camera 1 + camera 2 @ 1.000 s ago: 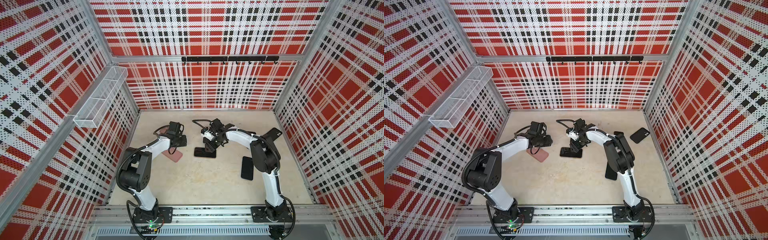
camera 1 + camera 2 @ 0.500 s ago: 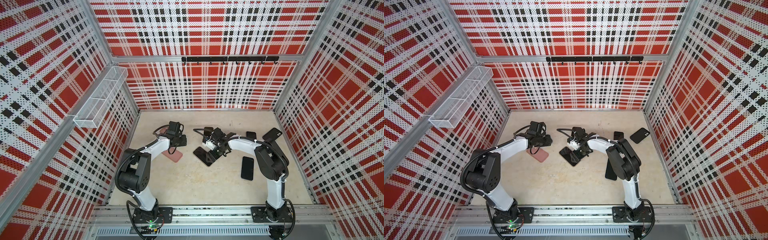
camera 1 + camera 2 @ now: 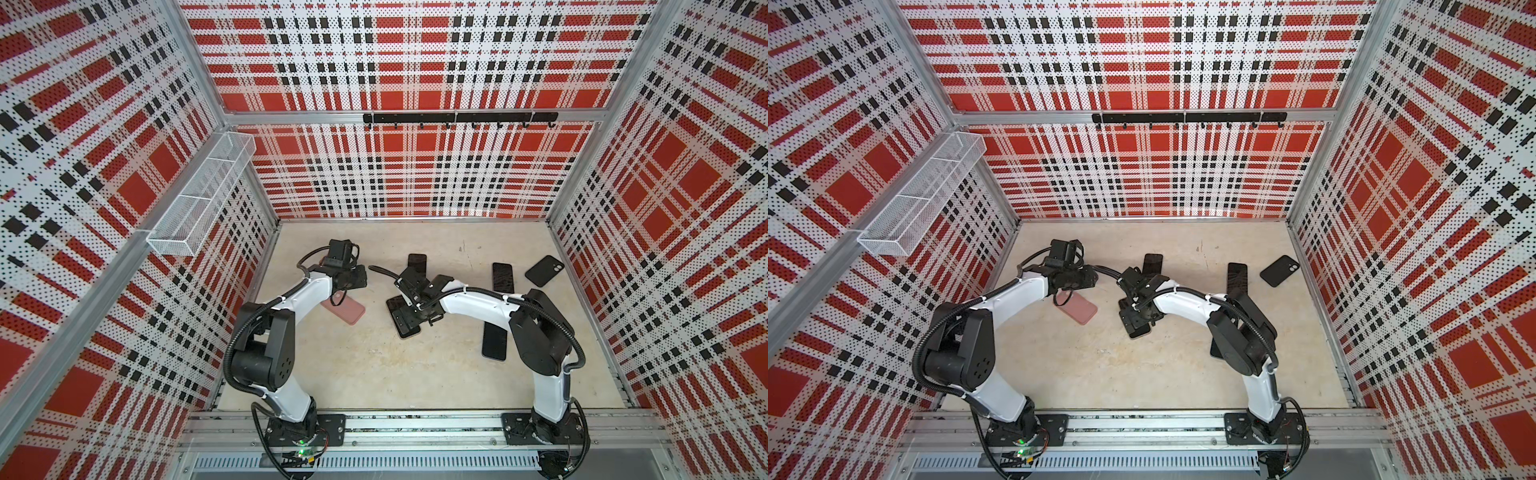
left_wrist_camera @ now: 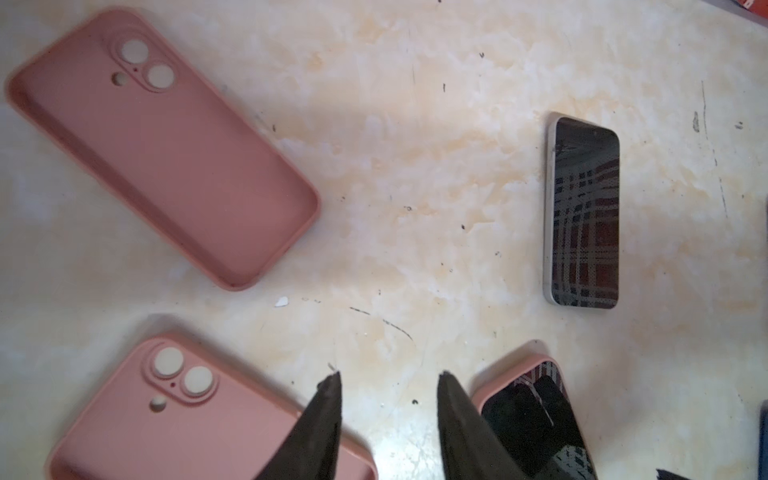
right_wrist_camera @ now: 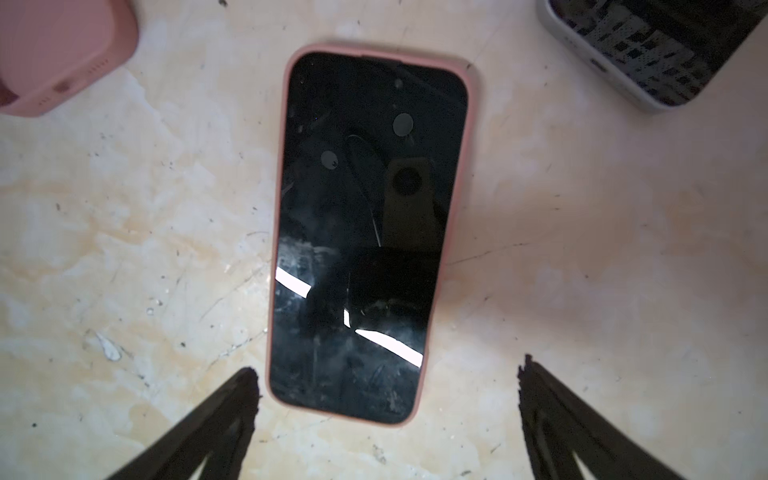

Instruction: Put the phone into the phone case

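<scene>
The right gripper (image 5: pixel 387 368) has turned the phone (image 5: pixel 365 232) askew on the table (image 5: pixel 124 249) and let go, its jaws now wide apart above it. The phone lies seated in its pink case (image 5: pixel 473 108), apparently released as finished. The left gripper (image 4: pixel 388 376) hovers over spare cases (image 4: pixel 166 158), jaws part-open and empty.

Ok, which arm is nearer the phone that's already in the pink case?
Right. The right arm hangs directly over the cased phone, jaws open wide either side of one end. The left arm sits off to its side, over spare cases.
</scene>
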